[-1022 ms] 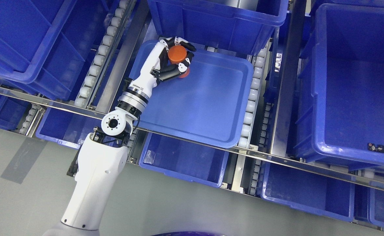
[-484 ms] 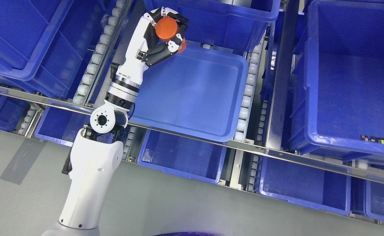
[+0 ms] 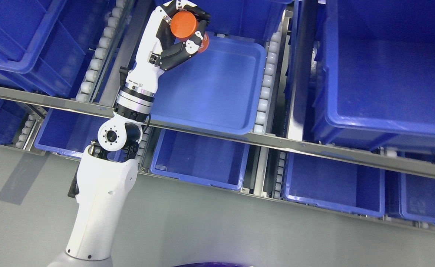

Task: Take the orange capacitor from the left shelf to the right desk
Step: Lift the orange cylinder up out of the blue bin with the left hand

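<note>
The left hand (image 3: 178,33) had its black-and-white fingers (image 3: 182,50) curled tightly around the orange capacitor (image 3: 184,25), a short, smooth, round can with a flat top, held above the far left corner of a shallow blue tray (image 3: 217,85) on the shelf.

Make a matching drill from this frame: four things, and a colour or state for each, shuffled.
Things:
1. orange capacitor
2. left robot hand
3. shallow blue tray
4. shelf rail

States:
A. bare grey metal, running across the shelf front
B. closed around a cylinder
C. held up at the tray's far left corner
D. lying on the white rollers

Pairs: 1-C, 2-B, 3-D, 4-A
</note>
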Available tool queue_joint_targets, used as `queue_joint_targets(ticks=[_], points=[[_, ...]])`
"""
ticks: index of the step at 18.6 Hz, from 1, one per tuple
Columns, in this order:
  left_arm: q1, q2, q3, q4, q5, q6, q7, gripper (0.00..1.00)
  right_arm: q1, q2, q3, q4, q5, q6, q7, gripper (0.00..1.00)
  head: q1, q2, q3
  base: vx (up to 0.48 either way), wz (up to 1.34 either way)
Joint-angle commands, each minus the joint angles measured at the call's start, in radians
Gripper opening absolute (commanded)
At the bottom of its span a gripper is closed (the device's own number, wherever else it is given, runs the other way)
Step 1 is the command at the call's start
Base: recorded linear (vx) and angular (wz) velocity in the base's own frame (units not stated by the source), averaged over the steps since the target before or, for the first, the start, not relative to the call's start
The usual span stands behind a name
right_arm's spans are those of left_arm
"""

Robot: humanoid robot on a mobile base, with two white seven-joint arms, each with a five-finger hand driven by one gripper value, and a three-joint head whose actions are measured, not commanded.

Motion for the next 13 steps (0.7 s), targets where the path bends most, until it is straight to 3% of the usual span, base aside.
queue_joint_targets(ticks=[1, 13], points=[[-0.003, 0.016, 0.014, -0.031, 0.002, -0.016, 0.000, 0.01, 0.002, -0.017, -0.011, -0.034, 0.000, 0.003, 0.000, 1.00, 0.0000, 0.000, 0.000, -0.161, -0.17], [-0.029, 0.016, 0.014, -0.031, 0.002, -0.025, 0.003, 0.01, 0.002, -0.017, -0.011, -0.034, 0.000, 0.003, 0.000, 1.00, 0.0000, 0.000, 0.000, -0.136, -0.54]])
